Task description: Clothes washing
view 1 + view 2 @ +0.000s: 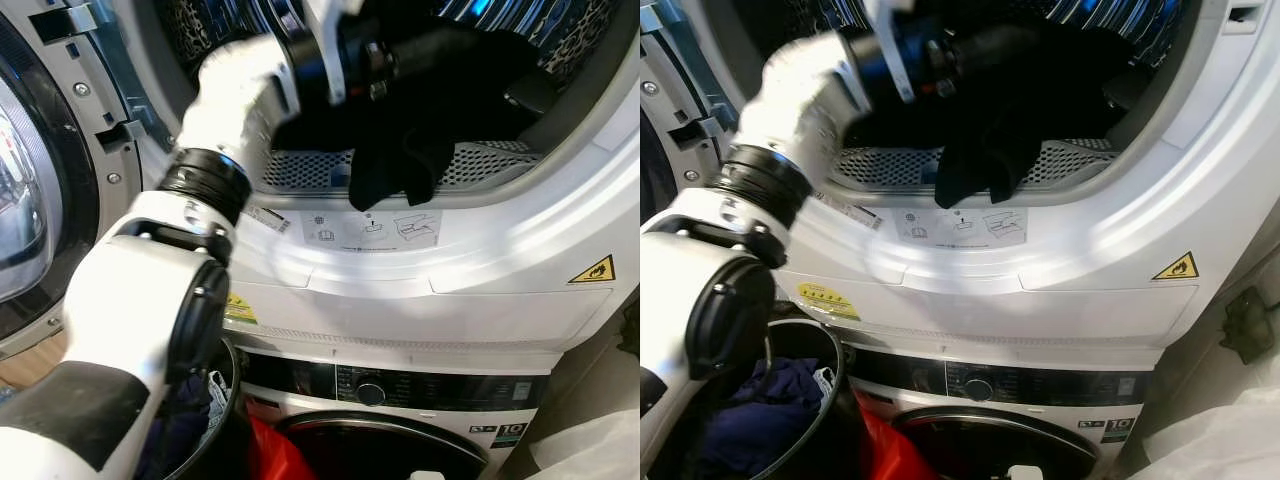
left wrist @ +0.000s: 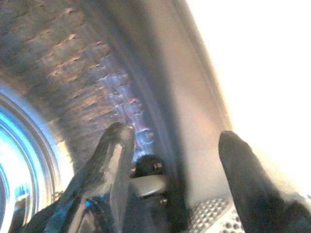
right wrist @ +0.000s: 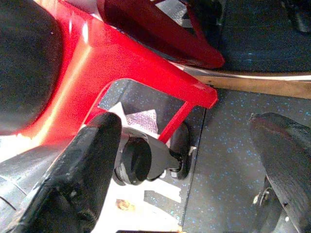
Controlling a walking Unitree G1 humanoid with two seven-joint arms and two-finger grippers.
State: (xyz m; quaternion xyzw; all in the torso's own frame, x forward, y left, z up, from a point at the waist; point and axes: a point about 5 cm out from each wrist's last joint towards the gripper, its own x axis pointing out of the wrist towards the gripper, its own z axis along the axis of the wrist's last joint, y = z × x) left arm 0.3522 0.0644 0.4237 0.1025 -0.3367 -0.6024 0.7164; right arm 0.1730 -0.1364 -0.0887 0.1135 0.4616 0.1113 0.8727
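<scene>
Stacked white machines fill my view; my left gripper [image 2: 177, 145] is deep in the upper drum [image 2: 63, 77], fingers spread, holding nothing. Dark clothes [image 1: 400, 165] slump over the drum's lip: soft, limp, light. I'd pinch a bunched fold. My right gripper [image 3: 182, 141] hangs spread beside something red [image 3: 131, 63].

Your left arm [image 1: 150, 290] is raised and extended forward, wrist past the rim of the upper drum [image 1: 480, 165]. Left gripper [image 2: 175, 165]: fingers spread, nothing between them. Right gripper [image 3: 189, 160]: fingers spread wide, empty, well below that drum.
</scene>
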